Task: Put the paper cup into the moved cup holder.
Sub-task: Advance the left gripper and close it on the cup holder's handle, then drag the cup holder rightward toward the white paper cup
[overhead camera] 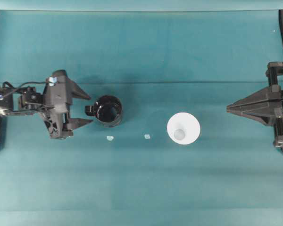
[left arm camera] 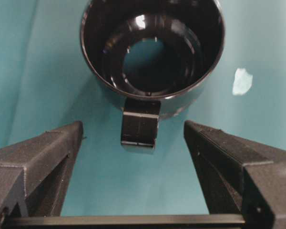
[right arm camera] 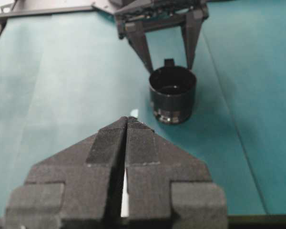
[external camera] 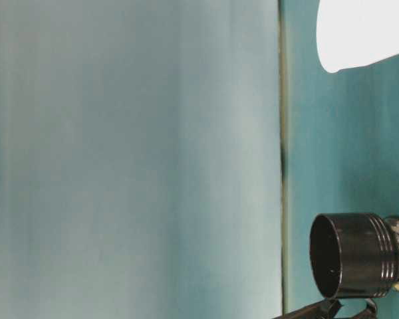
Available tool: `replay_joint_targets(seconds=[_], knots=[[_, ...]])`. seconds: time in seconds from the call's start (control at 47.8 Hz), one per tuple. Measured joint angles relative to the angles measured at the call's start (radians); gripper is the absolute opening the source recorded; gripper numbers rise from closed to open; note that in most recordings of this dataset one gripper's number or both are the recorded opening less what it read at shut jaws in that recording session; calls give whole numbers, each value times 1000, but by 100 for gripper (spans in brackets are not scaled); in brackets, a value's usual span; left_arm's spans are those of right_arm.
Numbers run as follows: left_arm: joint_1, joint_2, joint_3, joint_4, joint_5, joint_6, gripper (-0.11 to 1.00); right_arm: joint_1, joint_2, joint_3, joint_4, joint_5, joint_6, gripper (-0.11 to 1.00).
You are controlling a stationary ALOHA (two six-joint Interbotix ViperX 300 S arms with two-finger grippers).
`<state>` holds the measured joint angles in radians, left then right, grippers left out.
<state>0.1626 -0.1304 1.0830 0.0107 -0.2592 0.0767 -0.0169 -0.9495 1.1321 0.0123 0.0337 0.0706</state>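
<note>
Right of centre in overhead view: paper cup (overhead camera: 183,128) upright, nearer right gripper (overhead camera: 228,108) (jaws closed, empty). Cup holder (overhead camera: 108,110) left of centre; left gripper (overhead camera: 90,109) spread wide, flanking its handle.

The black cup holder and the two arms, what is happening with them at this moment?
The left gripper is open, its fingers on either side of the handle of the cup holder without touching it. The cup holder stands upright and empty on the teal table. The paper cup stands by itself further right, not yet in the holder. The right gripper is shut, holds nothing and stays far right.
</note>
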Motion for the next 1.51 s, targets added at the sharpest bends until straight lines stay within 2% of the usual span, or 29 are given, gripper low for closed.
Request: replay_joint_targets(seconds=[0.397, 0.606, 0.815, 1.024, 1.505], knots=[[2, 3, -9, 0, 12, 5, 88, 0, 0, 2, 0, 2, 2, -3], [3, 5, -18, 2, 12, 3, 78, 2, 0, 0, 0, 2, 2, -3], [3, 5, -28, 0, 12, 6, 57, 0, 2, 2, 0, 2, 2, -3], [2, 5, -29, 2, 14, 6, 18, 0, 2, 0, 0, 11, 2, -3], [3, -3, -31, 2, -9, 9, 18, 0, 0, 0, 0, 21, 0, -3]])
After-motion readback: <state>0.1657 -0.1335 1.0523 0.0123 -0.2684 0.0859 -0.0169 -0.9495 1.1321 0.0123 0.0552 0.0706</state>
